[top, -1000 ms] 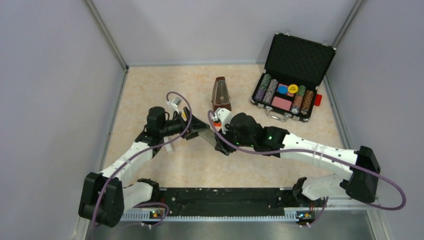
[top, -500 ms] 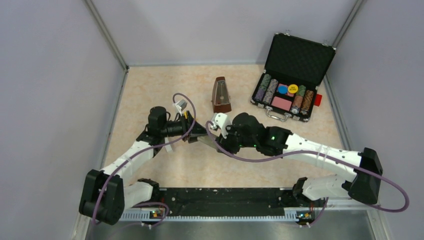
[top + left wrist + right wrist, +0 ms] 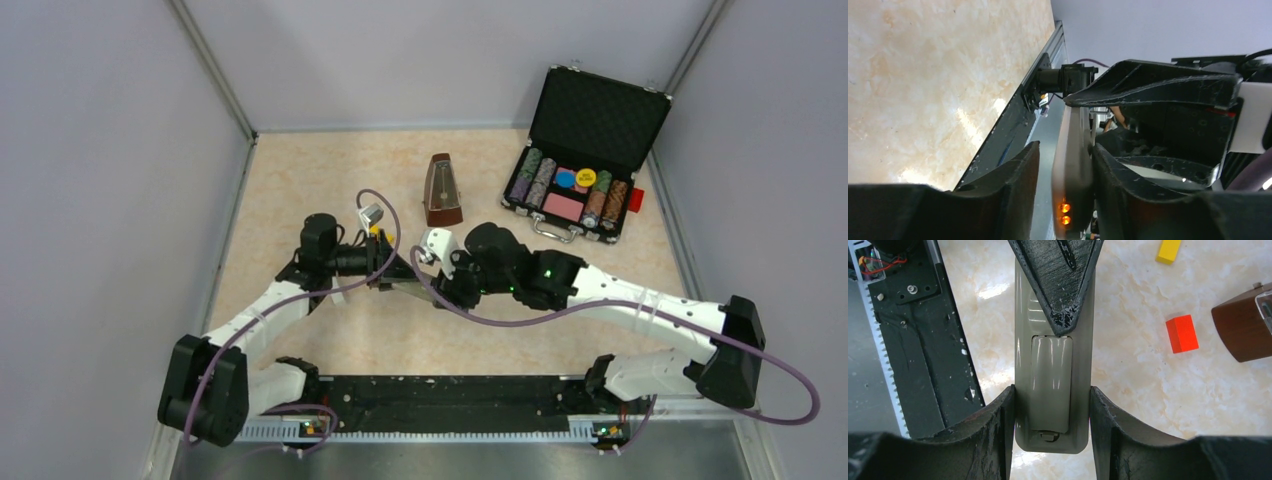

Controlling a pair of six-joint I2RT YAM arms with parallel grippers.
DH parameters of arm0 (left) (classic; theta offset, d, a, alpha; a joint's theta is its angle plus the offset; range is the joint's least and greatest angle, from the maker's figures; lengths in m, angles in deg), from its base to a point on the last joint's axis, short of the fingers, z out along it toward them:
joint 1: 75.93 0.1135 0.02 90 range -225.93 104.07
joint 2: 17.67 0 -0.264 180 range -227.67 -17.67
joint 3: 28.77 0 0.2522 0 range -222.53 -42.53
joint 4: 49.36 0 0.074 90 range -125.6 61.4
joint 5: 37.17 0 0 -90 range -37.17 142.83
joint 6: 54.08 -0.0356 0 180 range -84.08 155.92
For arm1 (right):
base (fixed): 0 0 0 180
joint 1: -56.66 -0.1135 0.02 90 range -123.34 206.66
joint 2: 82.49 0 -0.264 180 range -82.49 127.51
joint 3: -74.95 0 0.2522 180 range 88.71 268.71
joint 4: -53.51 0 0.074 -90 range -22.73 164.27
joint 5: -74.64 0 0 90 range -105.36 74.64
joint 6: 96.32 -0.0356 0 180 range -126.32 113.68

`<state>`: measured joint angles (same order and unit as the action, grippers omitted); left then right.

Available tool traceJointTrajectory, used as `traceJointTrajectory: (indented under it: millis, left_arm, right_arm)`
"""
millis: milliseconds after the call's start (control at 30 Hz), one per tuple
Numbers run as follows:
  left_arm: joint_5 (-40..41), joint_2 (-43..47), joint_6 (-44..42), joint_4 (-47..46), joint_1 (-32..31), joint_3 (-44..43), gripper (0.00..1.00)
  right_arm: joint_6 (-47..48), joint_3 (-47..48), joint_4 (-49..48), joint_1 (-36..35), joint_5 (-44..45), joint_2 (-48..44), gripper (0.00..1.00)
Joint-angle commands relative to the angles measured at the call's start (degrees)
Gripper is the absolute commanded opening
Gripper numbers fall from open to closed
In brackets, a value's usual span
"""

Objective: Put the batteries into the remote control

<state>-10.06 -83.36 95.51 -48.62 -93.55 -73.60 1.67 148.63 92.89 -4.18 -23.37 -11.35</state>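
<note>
Fingers (image 3: 993, 440) of the right gripper (image 3: 1052, 395) are clamped on the two long edges of the flat dull-grey rectangular remote control (image 3: 1052, 440). The hold sits on the arm-base side of the brown wooden metronome (image 3: 441, 190), apparently lifted off the beige marbled tabletop (image 3: 1148, 400).
- Edge grip leaves the back face exposed, likely so the other arm can work on it.
- Matching grey battery cover (image 3: 1050, 385) is seated in its recess, latch end toward the right wrist camera. Recess contents hidden.
- Left gripper (image 3: 1065, 150) straddles the remote's thickness at the end away from the right fingers. Its fingers (image 3: 1013, 200) are apart: one rests against a face, the other shows a sliver of gap in the left wrist view. Not a clamp.
- One left fingertip sits at the cover's far edge. Judgement: placed there to push or slide the cover off while the right gripper braces the body.
- Batteries: neither thin cylinder identifiable in any view. Loading not begun as far as can be seen.
- Chunky red-orange block (image 3: 1182, 333) lies just beside the metronome, toward the remote. Flat yellow block (image 3: 1168, 251) lies further off on the same side. Neither is touched.
- Risk: an off-axis push could twist the remote in the edge grip.
</note>
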Motion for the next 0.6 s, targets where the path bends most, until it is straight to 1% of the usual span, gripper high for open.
traceJointTrajectory:
  millis: [0,233,333,400,467,533,567]
  left_arm:
    - [-3.14,-1.03,-5.85,2.2,-0.91,-1.32,0.4]
    - [-3.31,-1.62,-7.69,3.87,-1.0,-1.67,0.01]
    - [-3.08,-1.65,-7.32,3.39,-0.99,-1.73,0.0]
    - [-2.75,-0.91,-6.67,1.92,-1.01,-1.8,0.0]
    - [-1.73,-0.05,-5.46,-0.01,-0.96,-1.8,0.0]
    - [-0.19,1.06,-3.24,-3.98,-0.96,-1.31,0.0]
    - [0.9,1.77,-1.99,-5.74,-0.96,-0.85,0.0]
  right_arm:
    - [1.32,3.75,-1.37,0.24,-2.6,0.4,0.15]
    - [1.1,4.31,-0.45,0.29,-2.03,0.94,0.16]
    - [-0.79,5.36,0.45,0.74,-0.69,1.34,0.23]
    - [-2.95,5.95,0.93,1.27,-0.73,1.16,0.32]
    - [-5.72,5.81,0.68,1.9,-0.35,-0.2,0.49]
    - [-10.18,5.4,-0.22,3.0,-0.25,-2.26,0.63]
    - [-12.57,5.31,-0.59,3.93,-0.02,-3.29,0.68]
